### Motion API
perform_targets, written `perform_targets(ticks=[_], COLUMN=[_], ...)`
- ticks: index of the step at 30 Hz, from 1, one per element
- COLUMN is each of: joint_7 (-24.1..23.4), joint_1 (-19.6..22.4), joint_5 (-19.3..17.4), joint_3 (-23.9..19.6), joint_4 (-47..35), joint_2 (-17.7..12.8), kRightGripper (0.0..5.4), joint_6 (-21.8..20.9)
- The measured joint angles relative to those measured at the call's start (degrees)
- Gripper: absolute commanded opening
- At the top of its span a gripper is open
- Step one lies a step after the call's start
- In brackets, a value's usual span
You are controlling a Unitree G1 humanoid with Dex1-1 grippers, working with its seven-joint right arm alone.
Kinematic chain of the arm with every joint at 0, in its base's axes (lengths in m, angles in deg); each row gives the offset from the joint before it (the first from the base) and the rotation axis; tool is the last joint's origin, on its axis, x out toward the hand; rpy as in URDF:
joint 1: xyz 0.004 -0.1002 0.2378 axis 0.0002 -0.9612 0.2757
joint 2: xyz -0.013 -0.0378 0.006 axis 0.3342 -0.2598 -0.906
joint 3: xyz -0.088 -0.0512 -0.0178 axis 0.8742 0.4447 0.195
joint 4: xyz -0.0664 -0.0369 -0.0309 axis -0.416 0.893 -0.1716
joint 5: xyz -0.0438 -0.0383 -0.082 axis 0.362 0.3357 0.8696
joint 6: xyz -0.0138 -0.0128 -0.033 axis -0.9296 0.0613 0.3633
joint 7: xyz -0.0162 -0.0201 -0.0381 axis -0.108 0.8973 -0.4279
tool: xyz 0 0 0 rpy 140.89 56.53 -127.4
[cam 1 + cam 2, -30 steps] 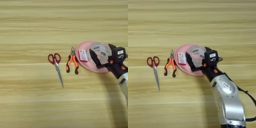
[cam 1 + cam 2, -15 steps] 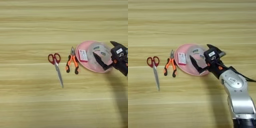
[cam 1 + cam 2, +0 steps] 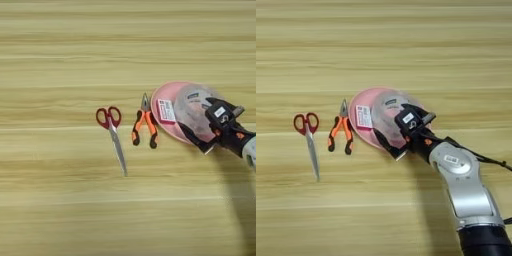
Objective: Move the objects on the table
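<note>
I'm looking down on the table (image 3: 60, 50) with my gripper (image 3: 393, 135) hanging at the near-right rim of the plate (image 3: 358, 137). Its two black fingers (image 3: 383, 144) are standing apart, released, with nothing between them: one is reaching low across the plate's near edge, the other sitting up by the gripper's body. The tape roll (image 3: 387, 111) is lying on the plate, directly beyond the jaws and seemingly just touching the upper finger; I can't tell whether that is real contact or only overlap from this angle. The little box (image 3: 363, 116) is resting on the plate's left part, farther from the jaws than the roll. Off the plate, well to the jaws' left, the pliers (image 3: 341, 131) are lying just beside the rim, and the scissors (image 3: 307, 137) lie farther out again, both untouched. My guess is I'm in the middle of working on the roll, so I'm thinking about doing that cleanly: bringing one finger into the roll's hole and the other outside its wall, not pinching across the whole clear ring, which looks slick and likely to squirt away. I'm also wanting the low finger kept clear of the rim, since pressing there could tip the plate and slide the box.
</note>
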Motion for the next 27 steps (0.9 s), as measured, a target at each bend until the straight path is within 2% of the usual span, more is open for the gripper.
perform_targets(ticks=[7,22,27], joint_7=[1.9,4.5,5.5], joint_1=[3.1,6.0,6.4], joint_5=[1.1,2.1,2.1], joint_3=[1.7,3.5,4.1], joint_4=[4.7,7.9,7.9], joint_2=[-0.8,-1.3,-1.3], kRightGripper=[5.35,3.42,2.99], joint_6=[-1.1,-2.3,-2.3])
